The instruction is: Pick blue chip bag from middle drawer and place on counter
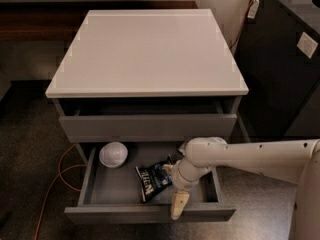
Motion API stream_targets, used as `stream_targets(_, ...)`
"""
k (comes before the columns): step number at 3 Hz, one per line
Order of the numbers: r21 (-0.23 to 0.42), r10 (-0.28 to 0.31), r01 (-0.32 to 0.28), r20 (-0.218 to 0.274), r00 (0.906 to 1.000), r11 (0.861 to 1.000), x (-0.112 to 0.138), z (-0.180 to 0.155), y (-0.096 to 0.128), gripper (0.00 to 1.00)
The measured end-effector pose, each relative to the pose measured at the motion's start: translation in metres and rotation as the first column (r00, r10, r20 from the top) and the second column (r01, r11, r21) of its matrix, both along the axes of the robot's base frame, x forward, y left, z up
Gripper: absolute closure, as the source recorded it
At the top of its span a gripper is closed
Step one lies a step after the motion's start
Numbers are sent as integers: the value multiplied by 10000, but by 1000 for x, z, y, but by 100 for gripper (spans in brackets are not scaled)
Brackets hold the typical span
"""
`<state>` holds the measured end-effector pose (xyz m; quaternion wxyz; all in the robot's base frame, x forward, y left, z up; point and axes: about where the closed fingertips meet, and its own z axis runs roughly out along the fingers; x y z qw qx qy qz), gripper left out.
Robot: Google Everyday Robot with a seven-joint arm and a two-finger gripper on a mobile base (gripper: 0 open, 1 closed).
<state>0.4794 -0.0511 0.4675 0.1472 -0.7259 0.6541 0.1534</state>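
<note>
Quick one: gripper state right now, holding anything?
Gripper: grip state cannot be told. It is low at the front of the open middle drawer, just right of the blue chip bag.

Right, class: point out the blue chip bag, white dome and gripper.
blue chip bag (153,180): camera view, middle of its front.
white dome (113,154): camera view, its top.
gripper (178,198): camera view, its pale tip, at the middle drawer (125,214) front beside the bag.

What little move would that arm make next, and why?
Likely ease the claw across onto the blue chip bag: the claw hangs by the front wall of the open middle drawer, beside the bag, which lies in the drawer.
</note>
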Motion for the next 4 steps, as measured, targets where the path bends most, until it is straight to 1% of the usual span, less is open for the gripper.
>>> stream_targets(1, 61, -79, 78, 87, 9999, 10000, 20, 14, 2, 0)
stream_targets(2, -94, -176, 178, 238, 9996, 9998, 45, 19, -1, 0)
stream_targets(3, -484, -151, 163, 256, 9996, 9987, 73, 4, -6, 0)
stream_targets(4, -1079, -48, 92, 412, 9991, 9941, 96, -21, -8, 0)
